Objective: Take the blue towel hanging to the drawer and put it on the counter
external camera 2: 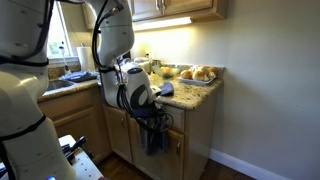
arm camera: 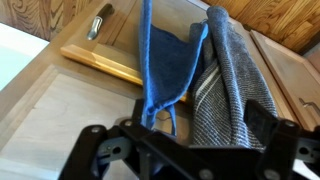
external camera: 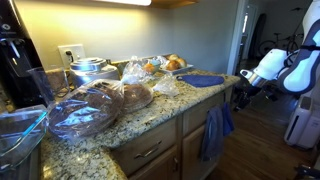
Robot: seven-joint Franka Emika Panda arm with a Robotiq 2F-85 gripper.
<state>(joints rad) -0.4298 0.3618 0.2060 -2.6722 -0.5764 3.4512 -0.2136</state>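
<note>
walls [external camera 2: 270, 80] pale | floor [external camera: 262, 135] dark wood | under-cabinet light [external camera 2: 165, 22] lit

The blue towel [external camera: 215, 132] is a slate-blue cloth. It hangs limp in soft vertical folds from the top edge of the drawer [external camera: 196, 119], a honey-brown wooden front directly below the counter [external camera: 140, 118] of speckled beige-brown granite with a rounded edge.

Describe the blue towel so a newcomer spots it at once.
Find the long speckled granite counter; below its edge sits a wooden drawer. The blue towel hangs limp from it in dull folds, unlike the brighter, flat blue mat lying on top.
</note>
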